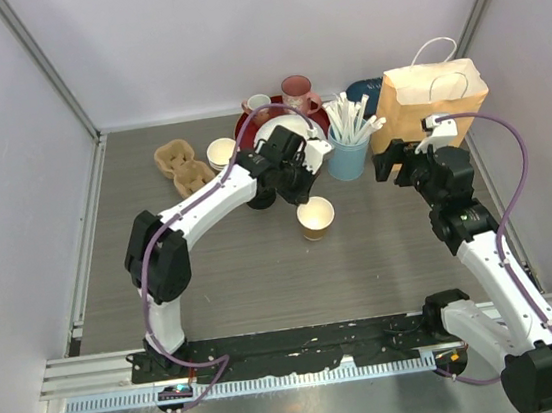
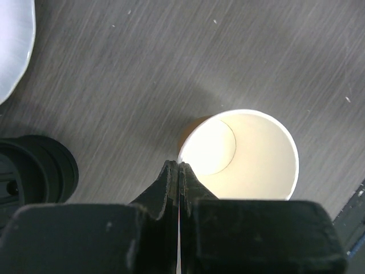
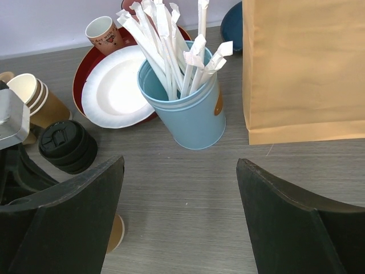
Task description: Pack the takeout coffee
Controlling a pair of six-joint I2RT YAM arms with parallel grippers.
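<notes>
While left end effector (image 2: pixel 179 167) sits closed, right end effector (image 3: pixel 180 165) wide, tan cup (image 2: pixel 251 154) gapes.

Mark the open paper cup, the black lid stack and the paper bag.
open paper cup (image 1: pixel 315 213), top external view, white inside
black lid stack (image 3: pixel 63 140), right wrist view, top lid
paper bag (image 3: pixel 302 68), right wrist view, front face
</notes>
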